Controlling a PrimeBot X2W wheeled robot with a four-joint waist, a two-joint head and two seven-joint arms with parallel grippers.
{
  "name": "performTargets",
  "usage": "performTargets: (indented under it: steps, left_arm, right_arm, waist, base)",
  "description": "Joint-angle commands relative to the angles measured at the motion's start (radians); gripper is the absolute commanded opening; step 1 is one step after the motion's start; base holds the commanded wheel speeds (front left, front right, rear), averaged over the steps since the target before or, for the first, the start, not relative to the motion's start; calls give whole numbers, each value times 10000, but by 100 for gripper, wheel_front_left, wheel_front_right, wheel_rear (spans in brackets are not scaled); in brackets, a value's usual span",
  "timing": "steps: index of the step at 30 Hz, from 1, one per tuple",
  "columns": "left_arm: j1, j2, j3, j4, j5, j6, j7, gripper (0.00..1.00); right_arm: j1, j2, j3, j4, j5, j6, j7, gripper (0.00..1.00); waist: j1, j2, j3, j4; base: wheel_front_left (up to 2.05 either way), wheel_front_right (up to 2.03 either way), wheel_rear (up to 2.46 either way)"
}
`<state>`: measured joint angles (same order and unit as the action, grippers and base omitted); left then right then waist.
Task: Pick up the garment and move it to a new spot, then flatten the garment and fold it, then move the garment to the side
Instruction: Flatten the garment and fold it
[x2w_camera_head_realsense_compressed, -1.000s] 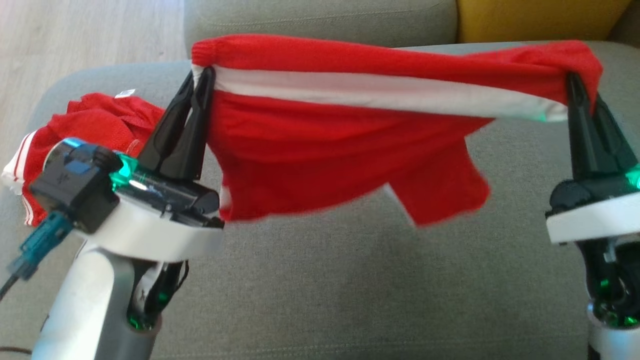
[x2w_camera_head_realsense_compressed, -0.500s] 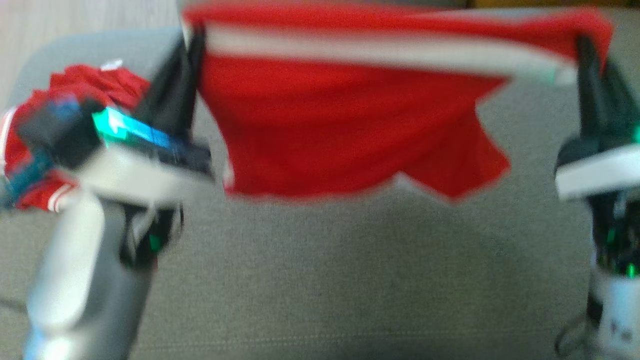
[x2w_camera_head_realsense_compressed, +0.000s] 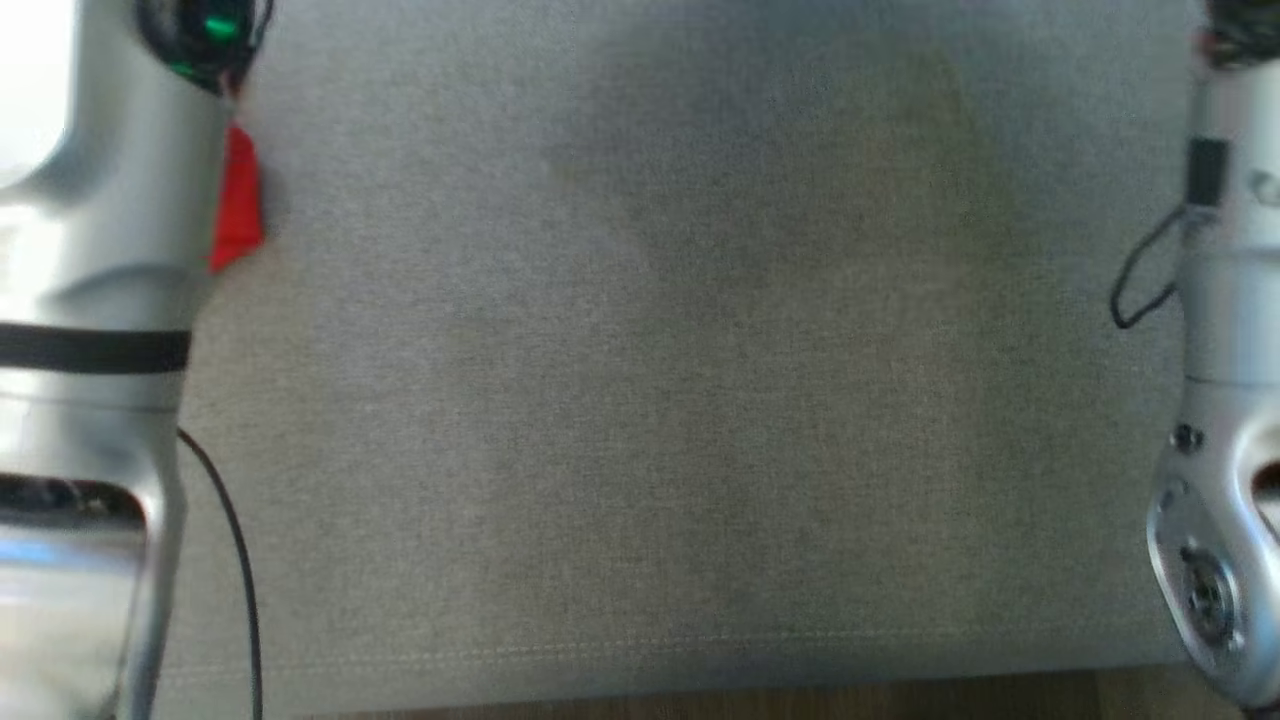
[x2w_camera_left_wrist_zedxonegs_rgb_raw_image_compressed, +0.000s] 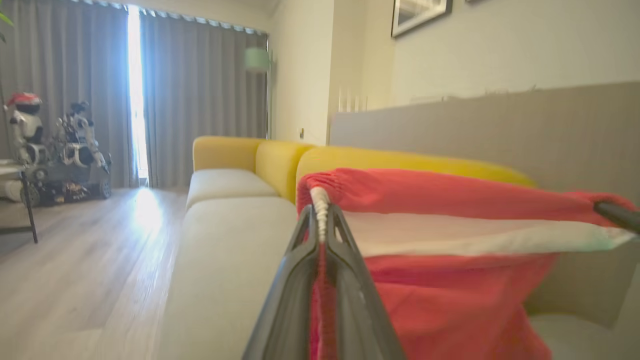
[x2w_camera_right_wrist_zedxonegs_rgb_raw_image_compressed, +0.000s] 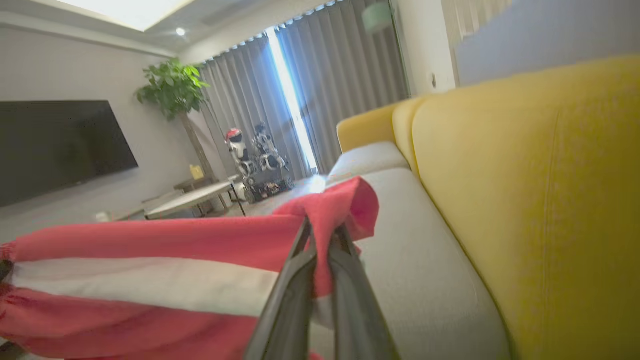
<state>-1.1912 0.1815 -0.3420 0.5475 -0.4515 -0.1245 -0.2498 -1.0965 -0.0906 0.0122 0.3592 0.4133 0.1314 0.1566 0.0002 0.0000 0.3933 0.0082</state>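
Over the grey sofa seat (x2w_camera_left_wrist_zedxonegs_rgb_raw_image_compressed: 225, 240) — red garment (x2w_camera_left_wrist_zedxonegs_rgb_raw_image_compressed: 450, 290) taut between left claw (x2w_camera_left_wrist_zedxonegs_rgb_raw_image_compressed: 320, 212) and right claw (x2w_camera_right_wrist_zedxonegs_rgb_raw_image_compressed: 324, 229), the left pinching its waistband, the right a leg hem

Setting: you are in a home living room. Evidence you can check:
- A long sofa (x2w_camera_right_wrist_zedxonegs_rgb_raw_image_compressed: 525, 175) with yellow backs and pale grey seat cushions.
- Full-length grey curtains (x2w_camera_left_wrist_zedxonegs_rgb_raw_image_compressed: 200, 100) over a bright window.
- A wall-mounted television (x2w_camera_right_wrist_zedxonegs_rgb_raw_image_compressed: 60, 145), with a leafy potted plant (x2w_camera_right_wrist_zedxonegs_rgb_raw_image_compressed: 172, 87) in the corner beside it.
- A low table (x2w_camera_right_wrist_zedxonegs_rgb_raw_image_compressed: 192, 197).
- A framed picture (x2w_camera_left_wrist_zedxonegs_rgb_raw_image_compressed: 420, 15) on the wall.
- A light wood floor (x2w_camera_left_wrist_zedxonegs_rgb_raw_image_compressed: 85, 270).
- White robot figures (x2w_camera_left_wrist_zedxonegs_rgb_raw_image_compressed: 60, 145) on a wheeled base by the curtains.
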Motion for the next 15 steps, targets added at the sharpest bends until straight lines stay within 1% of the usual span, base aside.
performTargets:
  steps: [1,4,5,8,10,12,15]
  left_arm:
    - [-268,176,-218,577,-122,-56,-103,0]
    - [-73,-79,-546,1634,-564,-58,-114,0]
    - [-73,-79,-546,1634,-564,-58,-114,0]
    - [479,-326,-759,2524,-1087,-59,-116,0]
    - [960,-509,-895,3058,-1455,-59,-117,0]
    - [1443,-661,-1095,3377,-1791,-60,-118,0]
    - [2239,-774,-1307,3388,-2172,-60,-118,0]
  right_arm:
    - [-365,264,355,1004,-12,-7,-390,0]
    - [-625,346,722,2903,75,-7,-892,0]
    - [-625,346,722,2903,75,-7,-892,0]
    - [-465,383,1142,4551,212,-7,-1122,0]
    - [-214,393,1319,5438,369,-7,-1217,0]
    - [62,397,1511,6081,547,-7,-1290,0]
    - [608,400,1779,6654,853,-7,-1469,0]
  waist:
    - [-2,0,238,-122]
    - [-2,0,370,-153]
    - [-2,0,370,-153]
    - [-2,0,421,-153]
    - [-2,0,395,-125]
    - [-2,0,367,-79]
    - [-2,0,219,-14]
  base:
    - [0,0,0]
    - [0,0,0]
    - [0,0,0]
    - [0,0,0]
    - [0,0,0]
    - [0,0,0]
    - [0,0,0]
